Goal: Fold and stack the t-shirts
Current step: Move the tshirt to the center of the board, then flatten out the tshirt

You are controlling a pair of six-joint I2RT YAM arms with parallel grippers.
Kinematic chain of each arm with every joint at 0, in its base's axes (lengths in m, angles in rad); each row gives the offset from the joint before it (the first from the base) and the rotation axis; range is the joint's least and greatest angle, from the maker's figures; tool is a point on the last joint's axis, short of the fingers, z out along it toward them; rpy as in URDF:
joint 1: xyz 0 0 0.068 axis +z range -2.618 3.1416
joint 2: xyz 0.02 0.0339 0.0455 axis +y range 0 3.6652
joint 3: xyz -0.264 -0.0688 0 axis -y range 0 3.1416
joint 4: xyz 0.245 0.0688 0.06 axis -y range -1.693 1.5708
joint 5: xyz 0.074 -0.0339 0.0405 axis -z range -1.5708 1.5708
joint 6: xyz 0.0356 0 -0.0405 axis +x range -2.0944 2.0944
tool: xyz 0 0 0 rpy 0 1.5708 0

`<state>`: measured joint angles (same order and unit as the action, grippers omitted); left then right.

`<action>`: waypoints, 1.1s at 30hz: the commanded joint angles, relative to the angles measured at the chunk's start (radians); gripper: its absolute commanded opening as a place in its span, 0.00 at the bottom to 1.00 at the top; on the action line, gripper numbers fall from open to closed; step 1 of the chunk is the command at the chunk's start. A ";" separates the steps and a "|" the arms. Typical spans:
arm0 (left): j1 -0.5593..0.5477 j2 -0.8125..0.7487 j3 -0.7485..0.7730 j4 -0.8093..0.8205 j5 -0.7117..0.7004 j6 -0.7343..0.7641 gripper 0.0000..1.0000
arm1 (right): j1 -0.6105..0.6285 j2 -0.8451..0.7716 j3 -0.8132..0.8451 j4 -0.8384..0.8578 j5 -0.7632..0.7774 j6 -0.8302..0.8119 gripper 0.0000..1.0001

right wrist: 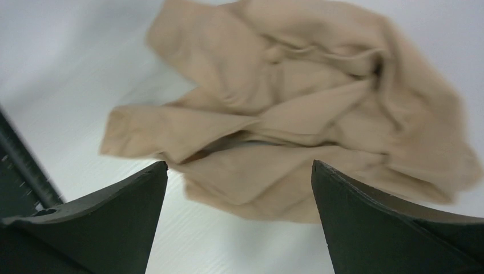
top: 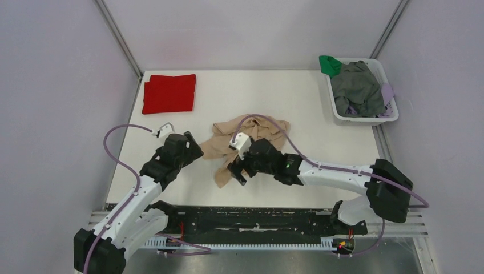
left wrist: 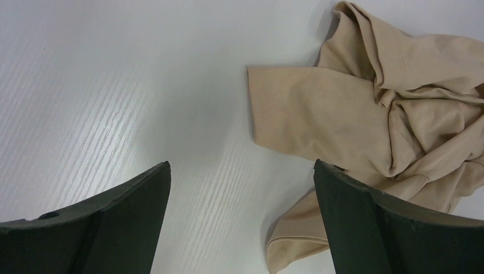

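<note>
A beige t-shirt (top: 251, 137) lies crumpled in the middle of the table; it also shows in the left wrist view (left wrist: 371, 114) and the right wrist view (right wrist: 297, 103). No neck label shows. A red t-shirt (top: 169, 93) lies folded to a rectangle at the far left. My left gripper (top: 197, 153) is open and empty, just left of the beige shirt, over bare table (left wrist: 241, 171). My right gripper (top: 235, 170) is open and empty over the shirt's near edge (right wrist: 240, 171).
A white basket (top: 365, 119) at the far right holds grey, green and lilac clothes. A black rail (top: 257, 220) runs along the near table edge. Purple cables loop from both arms.
</note>
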<state>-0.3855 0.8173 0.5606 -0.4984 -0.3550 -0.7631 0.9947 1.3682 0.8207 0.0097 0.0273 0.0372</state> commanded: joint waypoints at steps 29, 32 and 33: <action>0.068 -0.019 -0.009 0.014 0.088 -0.039 1.00 | 0.190 0.399 0.096 0.066 0.516 0.358 0.00; 0.068 0.024 -0.016 0.081 0.157 -0.023 1.00 | 0.152 0.232 0.004 0.138 0.435 0.321 0.00; 0.068 0.045 -0.021 0.107 0.181 -0.022 1.00 | 0.135 0.189 -0.013 0.140 0.421 0.314 0.00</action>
<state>-0.3218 0.8146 0.5529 -0.5102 -0.2668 -0.7952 1.1805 1.7466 0.8711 0.0643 0.4927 0.3767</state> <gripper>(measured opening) 0.994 0.023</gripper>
